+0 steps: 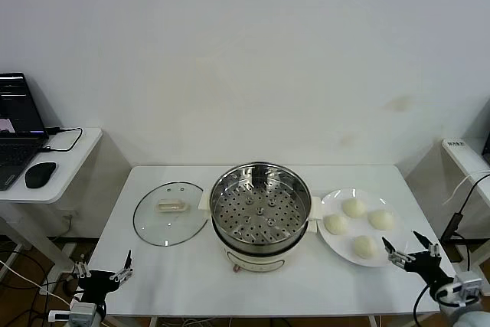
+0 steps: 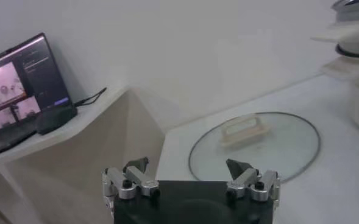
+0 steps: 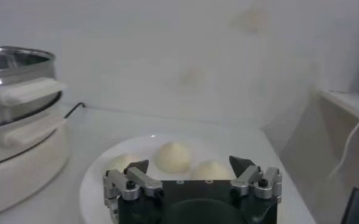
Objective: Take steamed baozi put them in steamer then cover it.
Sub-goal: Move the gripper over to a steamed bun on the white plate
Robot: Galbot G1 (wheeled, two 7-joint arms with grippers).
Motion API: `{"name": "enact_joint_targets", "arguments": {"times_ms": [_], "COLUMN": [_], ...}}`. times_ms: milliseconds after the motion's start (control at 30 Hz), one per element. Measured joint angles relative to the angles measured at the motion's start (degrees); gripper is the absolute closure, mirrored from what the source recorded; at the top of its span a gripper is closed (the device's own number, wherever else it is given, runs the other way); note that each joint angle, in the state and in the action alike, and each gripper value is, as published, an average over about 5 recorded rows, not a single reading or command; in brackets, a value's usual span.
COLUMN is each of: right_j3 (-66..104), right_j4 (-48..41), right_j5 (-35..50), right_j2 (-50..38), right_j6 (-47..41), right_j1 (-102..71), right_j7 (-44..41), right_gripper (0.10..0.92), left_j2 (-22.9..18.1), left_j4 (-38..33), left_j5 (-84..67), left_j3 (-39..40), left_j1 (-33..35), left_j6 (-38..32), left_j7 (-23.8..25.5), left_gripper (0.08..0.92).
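In front of you the white table [image 1: 191, 266] carries everything. At its centre sits the steamer [image 1: 260, 216]: a shiny round steel pot on a cream-white base with side handles, its perforated tray bare and uncovered. At the steamer's nine o'clock, just beside it, the cover [image 1: 171, 213] lies flat on the table, clear glass with a metal rim and a cream rectangular handle at its middle. At the steamer's three o'clock a flat white plate [image 1: 341, 244] holds the steamed baozi [image 1: 354, 207], four small, smooth, cream-white round buns set in a loose diamond, near one another but apart.

Your left gripper [image 1: 102, 271] hangs off the table's near edge at about eight o'clock from the steamer, fingers spread wide and holding nothing, facing the cover. Your right gripper [image 1: 406, 250] hovers at the plate's four o'clock edge, fingers likewise spread and empty, pointing toward the buns.
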Motion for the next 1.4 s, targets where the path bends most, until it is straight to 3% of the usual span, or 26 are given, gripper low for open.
{"name": "enact_joint_targets", "arguments": {"times_ms": [233, 733, 1033, 1400], "right_j3": [-2.27, -27.98, -49.4, -61.39], "right_j4": [-3.54, -19.62, -30.66, -44.11], "right_j5": [-4.87, -27.33, -40.86, -53.84], "right_j2": [-6.83, -19.09, -16.51, -7.83], "right_j6": [-2.79, -5.56, 0.64, 9.29], "right_j1": [7.57, 44.43, 67.4, 78.96], "right_j7": [-6.73, -39.84, -54.04, -60.33], "right_gripper": [0.203, 0.203, 0.203, 0.203], "left_j2": [-0.79, -2.26, -2.47, -3.38], "left_j4": [-1.14, -4.4, -6.11, -6.65], "left_j5": [1.55, 2.33, 2.41, 2.86], "left_j3": [0.6, -0.95, -2.49, -3.14], "left_j1": [0.25, 0.42, 0.85, 0.79], "left_j6": [-0.11, -0.05, 0.06, 0.21], "left_j7": [-0.07, -0.4, -0.12, 0.39], "left_gripper": [0.177, 0.177, 0.177, 0.177]}}
